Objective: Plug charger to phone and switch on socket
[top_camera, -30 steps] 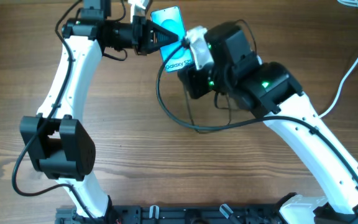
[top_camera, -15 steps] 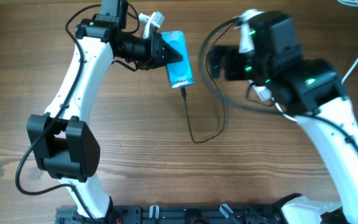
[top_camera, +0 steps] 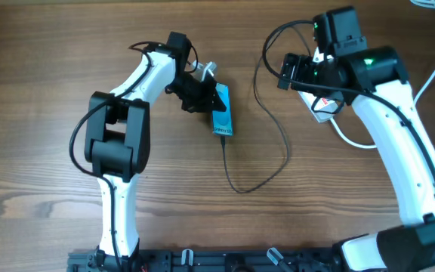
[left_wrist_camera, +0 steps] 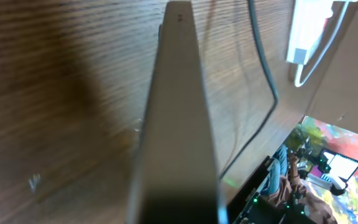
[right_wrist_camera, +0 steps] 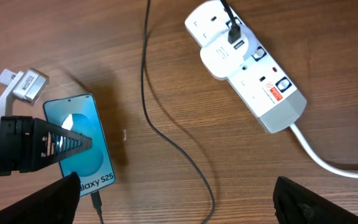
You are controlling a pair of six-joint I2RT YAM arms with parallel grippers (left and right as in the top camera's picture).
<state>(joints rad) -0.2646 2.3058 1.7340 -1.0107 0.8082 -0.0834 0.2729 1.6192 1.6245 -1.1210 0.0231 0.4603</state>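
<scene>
The phone shows its cyan screen left of the table's middle, and my left gripper is shut on the middle of its left long edge. In the left wrist view the phone runs edge-on away from the jaws. The charger, a thin black cable, has its connector in the phone's lower edge. It loops right and up to a white plug in the socket. My right gripper hangs open above the wood between phone and socket, holding nothing. In the overhead view the right arm covers most of the socket.
The socket's thick white cord curves off to the right under the right arm. Another pale cable runs along the far right edge. The charger's loop lies on bare wood between the two arms.
My right gripper let go at the phone's lower end, opened wide and swung right over the socket. The left arm brought the phone down toward the table's middle, with the charger now in it.
</scene>
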